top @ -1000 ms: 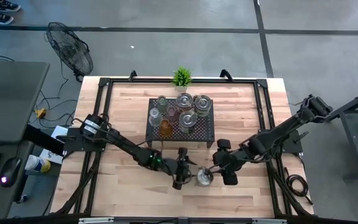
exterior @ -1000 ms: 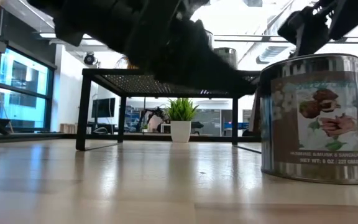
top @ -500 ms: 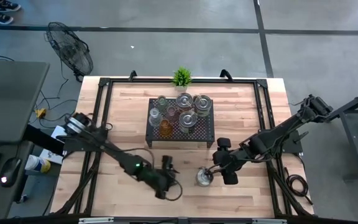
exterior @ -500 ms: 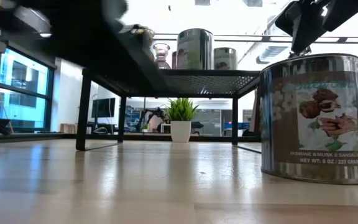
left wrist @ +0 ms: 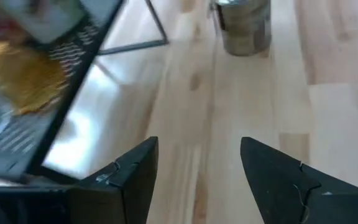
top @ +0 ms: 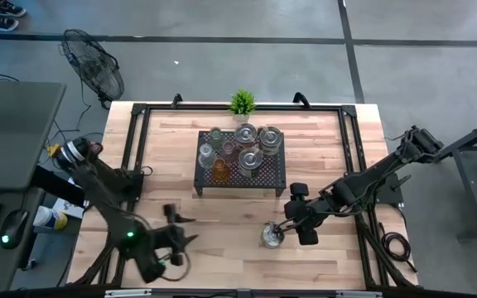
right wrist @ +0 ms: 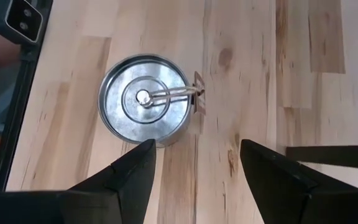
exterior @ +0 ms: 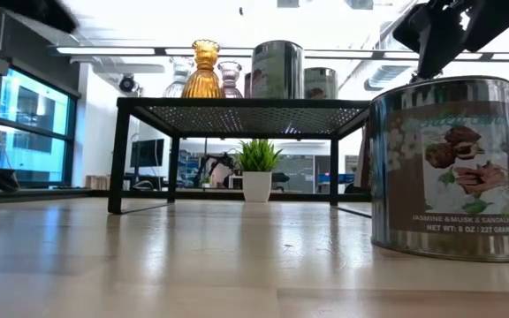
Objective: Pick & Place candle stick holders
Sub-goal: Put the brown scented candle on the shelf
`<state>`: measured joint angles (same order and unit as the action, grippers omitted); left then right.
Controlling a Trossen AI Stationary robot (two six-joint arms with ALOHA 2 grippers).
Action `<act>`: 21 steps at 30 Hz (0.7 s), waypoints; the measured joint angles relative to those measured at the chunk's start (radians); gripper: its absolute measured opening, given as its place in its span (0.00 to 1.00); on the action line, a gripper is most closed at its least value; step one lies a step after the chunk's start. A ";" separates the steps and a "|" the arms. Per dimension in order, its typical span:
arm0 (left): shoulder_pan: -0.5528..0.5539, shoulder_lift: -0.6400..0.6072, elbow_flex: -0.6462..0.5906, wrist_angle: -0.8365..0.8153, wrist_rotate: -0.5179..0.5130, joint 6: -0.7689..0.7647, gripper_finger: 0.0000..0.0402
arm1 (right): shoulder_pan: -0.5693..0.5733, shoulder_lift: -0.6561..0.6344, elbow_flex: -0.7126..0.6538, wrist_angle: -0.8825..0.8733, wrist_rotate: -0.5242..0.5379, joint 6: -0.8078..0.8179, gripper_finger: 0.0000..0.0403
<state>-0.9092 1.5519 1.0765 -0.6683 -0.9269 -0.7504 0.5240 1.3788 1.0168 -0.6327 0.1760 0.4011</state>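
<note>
High view: silver holder (top: 272, 236) upright, open end up.

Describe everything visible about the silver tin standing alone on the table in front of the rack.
The silver tin is a short, shiny metal cylinder standing upright on the bare wooden table, apart from the black rack. Its side carries a paper label picturing flowers, with printed text beneath. Its round top shows concentric pressed rings and a round metal knob at the centre with a small tag on a cord. The right pincer hovers open just above and beside it, not touching. The left pincer, open, is farther off.
</note>
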 joint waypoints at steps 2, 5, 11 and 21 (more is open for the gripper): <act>-0.050 -0.037 -0.037 -0.088 -0.064 -0.100 0.55 | 0.000 0.000 0.000 -0.004 -0.004 0.001 0.56; -0.102 -0.097 -0.100 -0.189 -0.127 -0.291 0.55 | -0.001 0.000 0.000 -0.010 -0.009 0.007 0.56; -0.145 -0.240 -0.257 -0.315 -0.208 -0.512 0.55 | -0.002 0.000 0.000 -0.016 -0.018 0.013 0.56; -0.144 -0.553 -0.477 -0.184 -0.323 -0.448 0.55 | -0.003 0.000 0.000 -0.005 0.001 0.006 0.56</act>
<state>-1.0531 0.9988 0.5999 -0.8524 -1.2495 -1.1988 0.5213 1.3792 1.0168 -0.6380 0.1772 0.4076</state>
